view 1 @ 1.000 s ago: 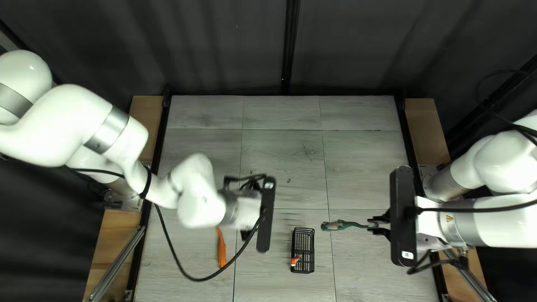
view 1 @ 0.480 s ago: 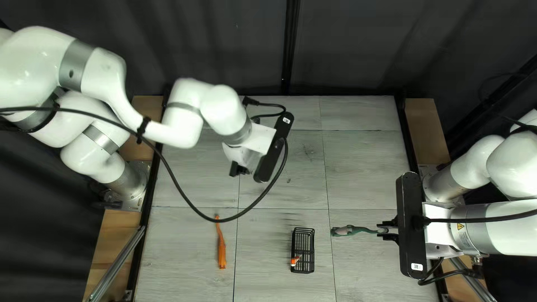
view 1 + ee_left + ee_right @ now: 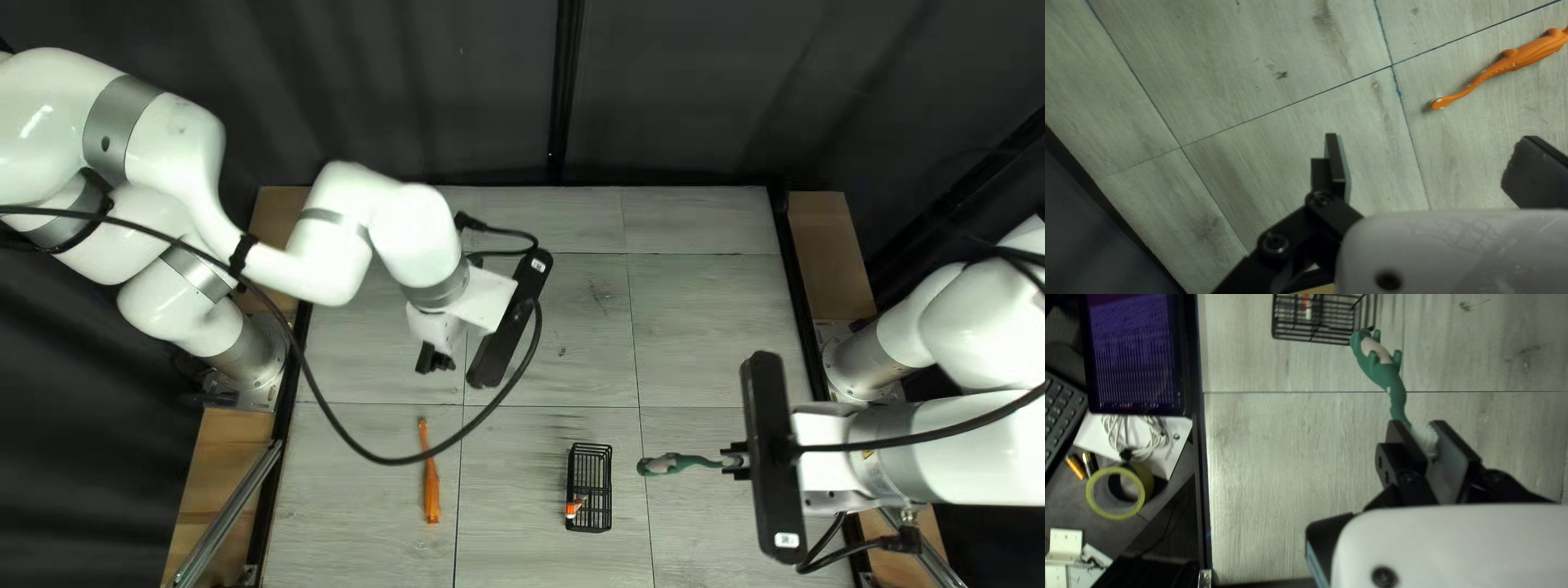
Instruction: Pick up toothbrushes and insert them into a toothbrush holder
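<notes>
Top left view: grey wood-grain table (image 3: pixel 718 305) fills the centre, thin dark seams dividing it into panels. Dark curtain (image 3: pixel 414 98) hangs in soft folds across 11 to 1 o'clock; black upright post (image 3: pixel 564 98) at 12. Tan wooden boards flank the table, one (image 3: pixel 207 468) at 8 o'clock, another (image 3: pixel 830 250) at 2. Light falls on the tabletop; surroundings dim. Right wrist view, beyond the table's black edge: lit screen (image 3: pixel 1135 348), keyboard (image 3: pixel 1058 419), coiled white cable (image 3: pixel 1148 438), two batteries (image 3: pixel 1076 466), tape roll (image 3: pixel 1147 482).
</notes>
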Robot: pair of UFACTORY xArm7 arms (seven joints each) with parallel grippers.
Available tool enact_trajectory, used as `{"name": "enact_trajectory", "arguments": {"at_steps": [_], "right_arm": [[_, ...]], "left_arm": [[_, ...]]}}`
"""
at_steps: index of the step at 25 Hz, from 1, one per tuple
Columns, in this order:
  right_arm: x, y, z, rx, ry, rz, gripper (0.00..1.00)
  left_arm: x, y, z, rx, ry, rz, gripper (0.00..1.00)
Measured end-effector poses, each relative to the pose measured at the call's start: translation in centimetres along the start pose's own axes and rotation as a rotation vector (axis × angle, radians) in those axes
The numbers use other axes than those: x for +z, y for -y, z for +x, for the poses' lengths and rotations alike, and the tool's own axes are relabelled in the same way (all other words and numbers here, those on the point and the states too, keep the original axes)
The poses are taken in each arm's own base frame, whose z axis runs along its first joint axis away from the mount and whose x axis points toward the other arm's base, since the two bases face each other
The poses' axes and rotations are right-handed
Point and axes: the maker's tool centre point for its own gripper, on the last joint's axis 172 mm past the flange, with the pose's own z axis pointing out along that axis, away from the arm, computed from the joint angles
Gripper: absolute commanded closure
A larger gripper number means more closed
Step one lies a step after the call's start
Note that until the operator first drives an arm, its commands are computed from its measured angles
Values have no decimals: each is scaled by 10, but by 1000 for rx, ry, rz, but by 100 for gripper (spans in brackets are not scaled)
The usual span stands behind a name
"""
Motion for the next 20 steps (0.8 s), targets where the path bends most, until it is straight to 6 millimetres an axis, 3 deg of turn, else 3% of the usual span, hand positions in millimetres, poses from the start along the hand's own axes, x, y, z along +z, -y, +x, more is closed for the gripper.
{"name": "enact_trajectory", "arguments": {"at_steps": [6, 14, 20], "right_arm": [[15, 10, 8, -121, 97, -5, 97], [32, 2, 24, -215, 160, -26, 97], [40, -4, 32, -244, 178, -32, 98]], "left_arm": [[0, -1, 0, -2, 0, -1, 0], [-5, -9, -32, -84, -49, 34, 0], [-6, -9, -34, -90, -52, 39, 0]]}}
